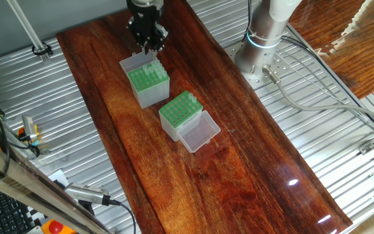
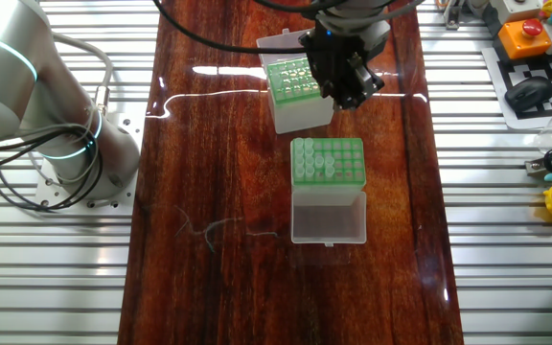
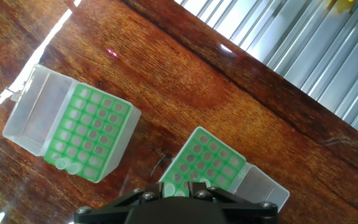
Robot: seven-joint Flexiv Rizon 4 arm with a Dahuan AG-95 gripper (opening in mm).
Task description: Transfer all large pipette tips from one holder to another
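Hovering my black two-finger gripper [image 1: 149, 44] over the grey green-topped box [image 1: 149, 83], I see two boxes; the other is whitish [image 1: 180, 114]. My finger opening is small.

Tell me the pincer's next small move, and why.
Probably ease the pincer straight down toward the grey box. It hangs well above that box's green rack, seemingly there to seat a tip, though its grasp is hidden. Two pipette tips stand in the whitish box, awaiting transfer.
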